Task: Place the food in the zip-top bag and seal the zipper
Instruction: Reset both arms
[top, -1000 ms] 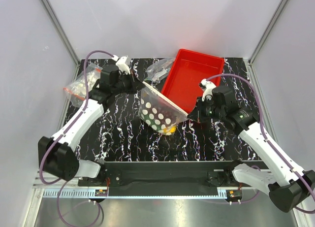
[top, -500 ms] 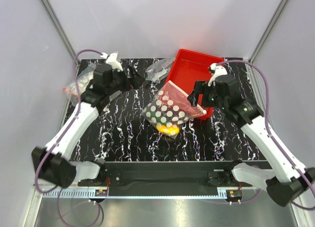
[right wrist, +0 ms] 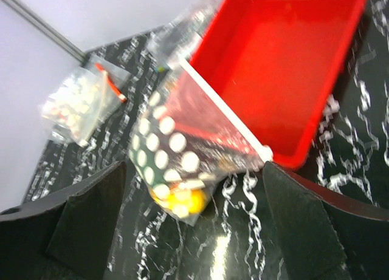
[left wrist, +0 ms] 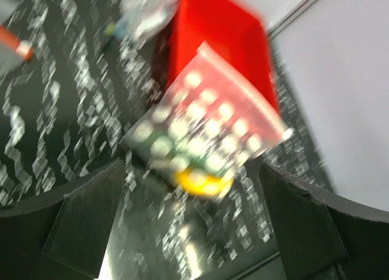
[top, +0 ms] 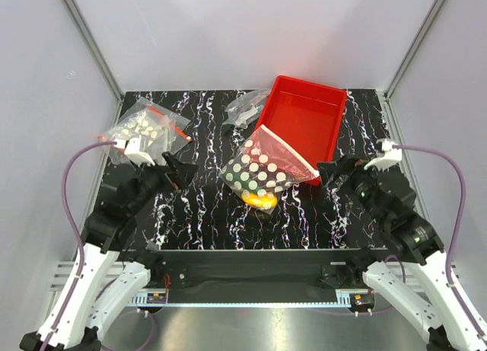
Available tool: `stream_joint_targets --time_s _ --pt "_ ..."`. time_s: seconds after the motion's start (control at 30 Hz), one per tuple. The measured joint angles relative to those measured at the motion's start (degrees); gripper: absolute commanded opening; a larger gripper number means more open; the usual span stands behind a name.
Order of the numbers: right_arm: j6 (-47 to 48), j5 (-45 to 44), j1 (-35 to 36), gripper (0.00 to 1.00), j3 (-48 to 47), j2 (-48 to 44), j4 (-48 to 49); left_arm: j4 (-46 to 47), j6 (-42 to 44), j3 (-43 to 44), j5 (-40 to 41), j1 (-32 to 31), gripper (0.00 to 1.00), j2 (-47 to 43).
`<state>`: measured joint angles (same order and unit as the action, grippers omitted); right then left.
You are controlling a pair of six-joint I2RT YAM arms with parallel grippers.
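White-dotted bag (top: 262,170), red tray (top: 303,122)

A black table top (top: 198,206) veined with white marbling sits inside an enclosure — pale grey wall panels (top: 228,31) on three sides, joined by slanting aluminium posts (top: 87,39). Light is even. Below the near edge lies what looks like brushed metal sheet (top: 251,330).

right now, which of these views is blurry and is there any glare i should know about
Top external: sharp and evenly lit, the zip-top bag and red tray crisp. Left wrist: heavy motion blur, the bag's dots smeared and the tray's edges soft. Right wrist: milder blur, dots still readable, with a pale glare streak on the table near the bag.
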<state>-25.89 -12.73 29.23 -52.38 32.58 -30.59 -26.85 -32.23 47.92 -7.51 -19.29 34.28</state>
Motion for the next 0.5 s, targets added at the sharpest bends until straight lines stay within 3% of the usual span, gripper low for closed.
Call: stream_joint_targets --time_s 0.2,0.5 --pt "-4.2 -2.6 0.0 1.00 8.8 -5.1 -0.2 -7.5 2.7 -5.2 4.3 0.0 0.99 -7.3" --pt "-3.6 -5.3 0.0 1.00 9.9 -8.8 -1.2 -9.4 3.9 -5.3 6.3 0.0 0.99 -13.2"
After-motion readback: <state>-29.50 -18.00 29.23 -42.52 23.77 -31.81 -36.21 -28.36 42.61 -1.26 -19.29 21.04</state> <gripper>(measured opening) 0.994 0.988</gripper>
